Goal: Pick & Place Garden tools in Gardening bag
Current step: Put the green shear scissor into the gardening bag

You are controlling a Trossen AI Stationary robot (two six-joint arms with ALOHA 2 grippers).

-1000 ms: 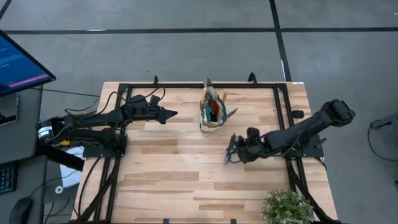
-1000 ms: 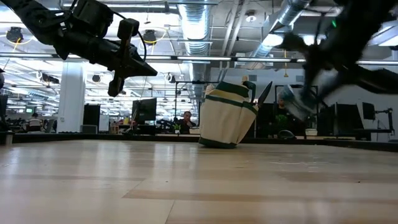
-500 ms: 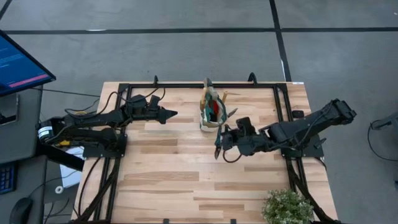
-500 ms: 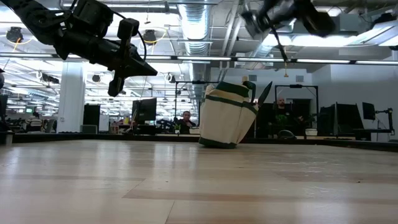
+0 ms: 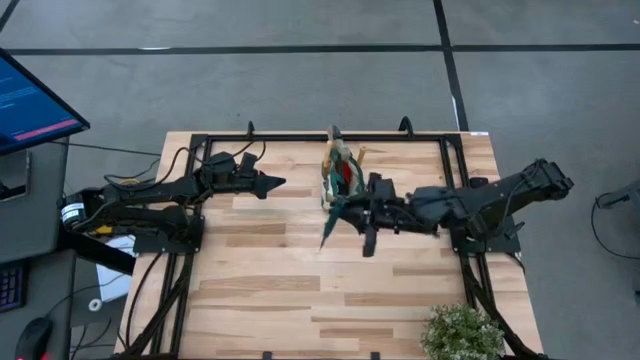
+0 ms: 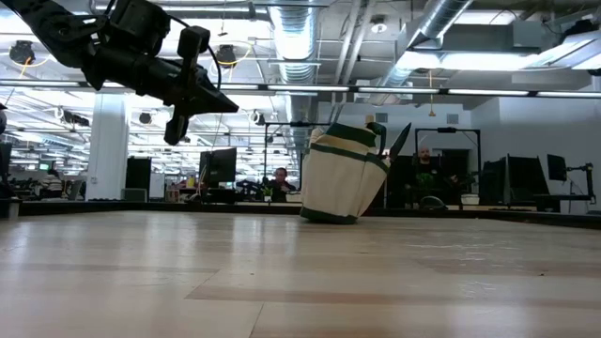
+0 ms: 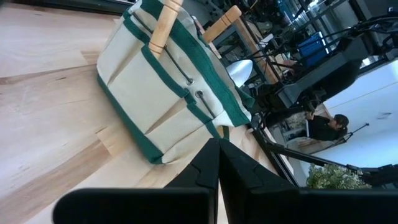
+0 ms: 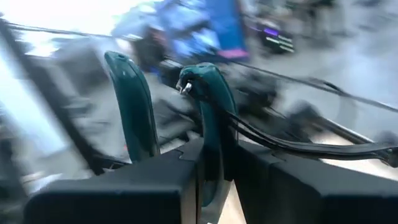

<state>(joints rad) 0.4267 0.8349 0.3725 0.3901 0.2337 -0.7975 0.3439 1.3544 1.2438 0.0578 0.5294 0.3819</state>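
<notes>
The right gripper [image 5: 352,208] pinches the pruning shears [image 5: 330,228] by their teal handles, its fingers shut on them high above the level of the gardening bag [image 5: 340,182], on the side of the bag toward the table's near edge; in the right wrist view the two curved handles [image 8: 208,124] rise between that gripper's dark fingers [image 8: 155,180], and the shears hang in the air, slanting away from the bag, clear of the wooden table [image 5: 270,290]; the table carries the bag near its far edge, about midway across; the right arm [image 5: 480,205] stretches in toward the bag from the bag's right; the left arm [image 5: 150,200] waits well to the bag's left, its gripper [image 5: 272,183] pointing at the bag with the fingers pressed together and nothing between them, held above the board in the low view [image 6: 221,101]; a leafy plant [image 5: 460,332] stands well apart from the bag, at the table's near right corner; the bag itself is beige canvas with green trim and outer pockets [image 7: 161,93], standing upright; wooden trowel handles [image 7: 163,25] stick up out of it, something red [image 5: 345,178] shows inside it, and a silver blade [image 7: 239,71] shows just beside its far side; people sit in the room behind the bag [image 6: 282,178].
</notes>
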